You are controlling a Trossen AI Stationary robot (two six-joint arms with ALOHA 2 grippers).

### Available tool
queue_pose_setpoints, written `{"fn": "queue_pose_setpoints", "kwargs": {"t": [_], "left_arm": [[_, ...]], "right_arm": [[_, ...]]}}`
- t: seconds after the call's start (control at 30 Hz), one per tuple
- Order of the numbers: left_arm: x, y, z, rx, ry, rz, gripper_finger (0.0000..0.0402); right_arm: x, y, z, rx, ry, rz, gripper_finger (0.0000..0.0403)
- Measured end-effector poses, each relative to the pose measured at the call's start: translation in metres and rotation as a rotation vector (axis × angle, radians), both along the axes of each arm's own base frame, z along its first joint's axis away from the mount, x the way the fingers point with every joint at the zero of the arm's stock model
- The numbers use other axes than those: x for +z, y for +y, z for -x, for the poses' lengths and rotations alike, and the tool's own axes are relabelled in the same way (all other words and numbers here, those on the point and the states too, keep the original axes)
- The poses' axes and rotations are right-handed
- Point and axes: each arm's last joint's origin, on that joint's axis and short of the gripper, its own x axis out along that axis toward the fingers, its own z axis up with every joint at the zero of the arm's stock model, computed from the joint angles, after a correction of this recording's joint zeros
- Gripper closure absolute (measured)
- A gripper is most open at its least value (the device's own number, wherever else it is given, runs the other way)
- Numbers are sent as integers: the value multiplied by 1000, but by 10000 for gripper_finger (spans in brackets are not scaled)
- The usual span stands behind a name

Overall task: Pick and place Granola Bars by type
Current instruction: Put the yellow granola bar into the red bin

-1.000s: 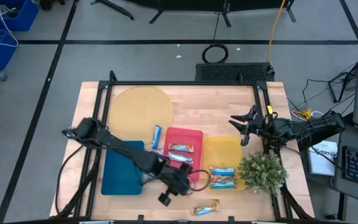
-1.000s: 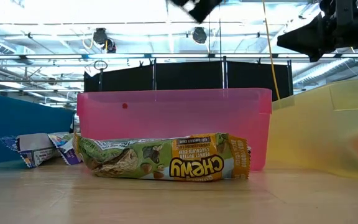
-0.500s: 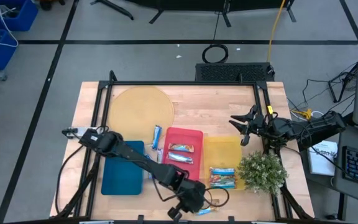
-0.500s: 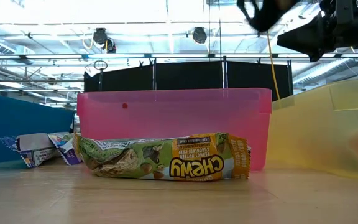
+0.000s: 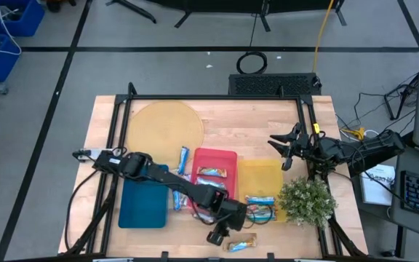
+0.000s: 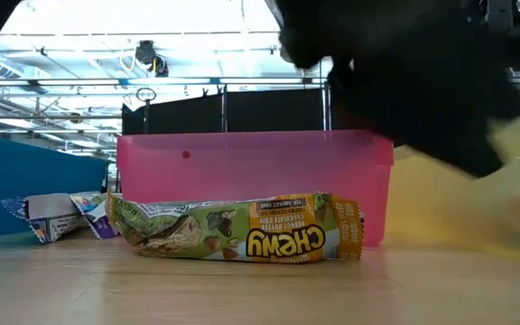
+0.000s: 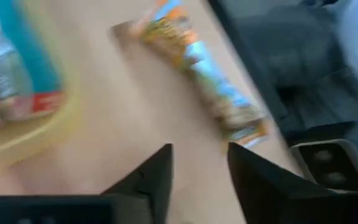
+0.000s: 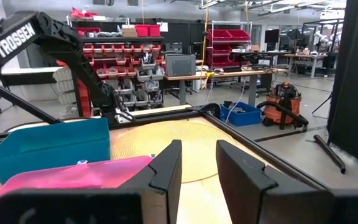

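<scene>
Left gripper (image 5: 220, 234) low over the table (image 5: 268, 109) near its front edge, fingers (image 7: 151, 177) parted with a clear gap and nothing between them.

Orange-brown granola bar (image 7: 197, 65) lies flat on the bare wood just ahead of the fingertips, apart from them, angled across the line of the fingers. In the high view the same bar (image 5: 240, 244) sits just beside the gripper, toward the table's front edge. In the low view another bar lies crosswise in front of the red tray (image 6: 251, 176), label reading "CHEWY" upside down.

To one side of the fingers, the yellow tray (image 5: 262, 175) with several bars (image 5: 260, 206) side by side at its near end. The red tray holds more bars (image 5: 211, 173). Light blue bars lie on the wood between the red tray and the blue tray (image 5: 142, 207); crumpled light blue wrappers (image 6: 52, 215) show beside the blue tray in the low view.

Right gripper (image 5: 286, 151) waits well apart, raised over the table's far right part, fingers (image 8: 166, 171) slightly apart, holding nothing. Small green plant (image 5: 308, 200) near the right edge. Round tan mat (image 5: 162, 127) at the far left.
</scene>
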Motion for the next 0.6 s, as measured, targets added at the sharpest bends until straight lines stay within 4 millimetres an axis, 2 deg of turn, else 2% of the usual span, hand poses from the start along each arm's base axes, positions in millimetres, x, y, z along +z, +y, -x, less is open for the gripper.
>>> {"fn": "queue_pose_setpoints", "kwargs": {"t": [0.13,0.27,0.43,0.6], "left_arm": [[1,-16,6,-52,8,54,179],[3,-23,7,-34,18,87,149],[3,-24,6,26,27,90,143],[-11,-21,-1,71,67,133,152]], "right_arm": [[0,0,0,0,5,1,312],[0,0,0,0,5,0,312],[0,0,0,0,3,-4,312],[0,0,0,0,1,-10,312]]}}
